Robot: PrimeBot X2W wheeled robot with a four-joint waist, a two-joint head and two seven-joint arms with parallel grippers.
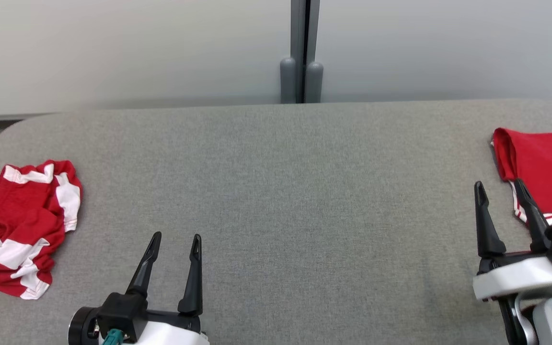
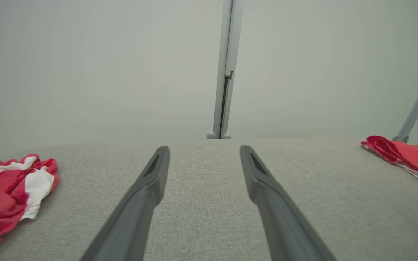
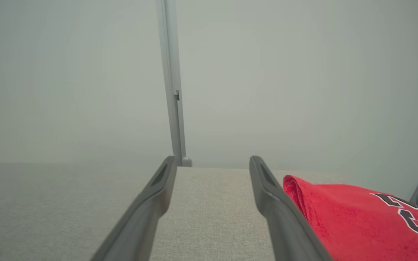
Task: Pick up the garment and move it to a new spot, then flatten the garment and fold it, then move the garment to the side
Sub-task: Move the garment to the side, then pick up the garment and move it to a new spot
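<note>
Near edge of the bench (image 1: pixel 276 191): left gripper (image 1: pixel 176 236) jaws spread, empty, over bare grey cover. Right gripper (image 1: pixel 499 183) jaws also spread, nothing between them. The folded red jersey (image 1: pixel 544 163) lies just beside its outer finger at the right edge. The crumpled red-and-white garment (image 1: pixel 17 225) sits at the left edge, well apart. Both are probably light, limp cloth; pinch a hem or the stacked fold edge, or layers slip apart. Grey post (image 1: pixel 302 72) behind the far edge.

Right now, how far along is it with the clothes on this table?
Looks done: a red garment lies folded at the right edge of the table, beside the open right tool, which holds nothing. In hand: nothing; the left tool is open too, over the table. Left: a red and white garment sits crumpled at the left edge, not yet flattened or folded.
</note>
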